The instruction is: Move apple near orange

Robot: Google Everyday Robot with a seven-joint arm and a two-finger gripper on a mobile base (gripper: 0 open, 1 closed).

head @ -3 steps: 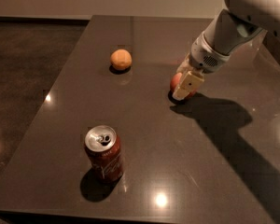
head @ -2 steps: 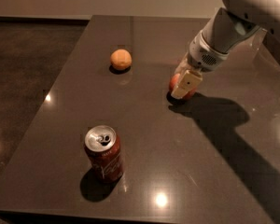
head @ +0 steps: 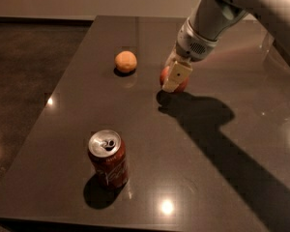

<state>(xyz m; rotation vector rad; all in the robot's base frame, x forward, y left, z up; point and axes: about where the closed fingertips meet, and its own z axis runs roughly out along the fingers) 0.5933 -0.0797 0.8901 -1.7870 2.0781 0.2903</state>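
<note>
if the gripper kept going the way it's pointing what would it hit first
The apple, held between the fingers of the gripper. Past that, it would meet the tabletop right beneath, though the gap is hard to judge.

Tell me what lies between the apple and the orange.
Only bare table, seen in the camera view. The gripper is shut on the apple, right of the orange in the picture.

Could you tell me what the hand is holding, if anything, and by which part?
The hand, right of the orange, grips the apple by its sides.
</note>
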